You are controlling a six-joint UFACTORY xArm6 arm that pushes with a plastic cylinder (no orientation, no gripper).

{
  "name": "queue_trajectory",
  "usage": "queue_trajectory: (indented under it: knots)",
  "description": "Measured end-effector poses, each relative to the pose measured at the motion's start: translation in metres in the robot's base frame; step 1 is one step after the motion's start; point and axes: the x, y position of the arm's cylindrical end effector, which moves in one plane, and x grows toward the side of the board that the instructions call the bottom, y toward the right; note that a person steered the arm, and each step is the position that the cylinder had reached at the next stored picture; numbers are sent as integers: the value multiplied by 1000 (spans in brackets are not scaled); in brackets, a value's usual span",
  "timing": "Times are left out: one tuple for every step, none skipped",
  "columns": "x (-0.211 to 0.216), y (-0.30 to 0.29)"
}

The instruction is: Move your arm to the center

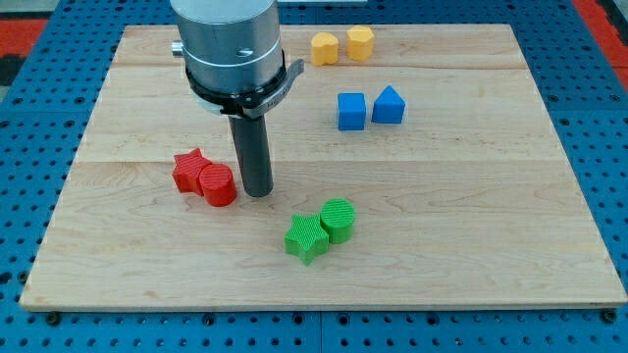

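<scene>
the wooden board (491, 226) is filling most of the view, lying on a blue pegboard surface (608, 59) that is showing at the edges. the arm's grey cylindrical body (228, 44) is hanging over the far left part of the board, and the dark rod (253, 152) is reaching down from it. the arm is carrying no fingers at all, so there is nothing apart, together or clamped; the rod is simply resting its tip (258, 192) on the wood.

the tip is sitting left of the board's middle, just to the right of the red cylinder (218, 184), with a narrow gap seeming to show between them, though contact cannot be ruled out. the red star (189, 169) is touching that cylinder on its left. nearer and to the right, the green star (307, 236) and green cylinder (338, 219) are sitting pressed together. farther right, the blue cube (351, 111) and a blue wedge-like block (389, 105) are standing side by side, and at the far edge two yellow blocks (342, 45) are lying close together, their shapes hard to make out.

judging by this, the task is looking partly done: the tip is lying close to the centre but is still needing a short slide to the right. that path is looking free of blocks, with the green pair sitting nearer than it.
</scene>
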Motion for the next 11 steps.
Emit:
queue_trajectory:
  knots:
    - [0, 0]
    - [0, 0]
    - [-2, 0]
    - [-5, 0]
    - [-3, 1]
    - [-4, 2]
    - [-4, 23]
    - [-10, 77]
    - [-38, 117]
    - [-31, 193]
    - [31, 213]
